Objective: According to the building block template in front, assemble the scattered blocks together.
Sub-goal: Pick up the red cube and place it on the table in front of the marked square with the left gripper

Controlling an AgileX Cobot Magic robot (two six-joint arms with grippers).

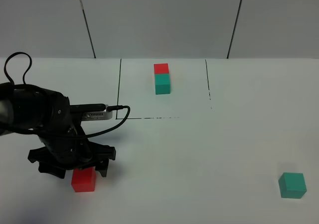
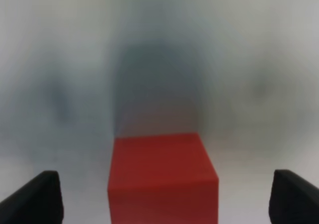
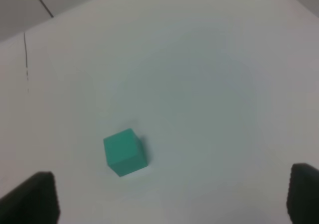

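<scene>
Left wrist view: the left gripper (image 2: 168, 198) stands spread either side of the near-left red cube (image 2: 162, 176), touching neither face — uneven closing could shove or twist it.

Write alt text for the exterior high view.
The black left arm's open fingers straddle a small bright red cube at the near left of a white table. A matching teal-green cube sits near right; a joined red-and-teal cube pair stands at the back inside a thin black outline.
</scene>
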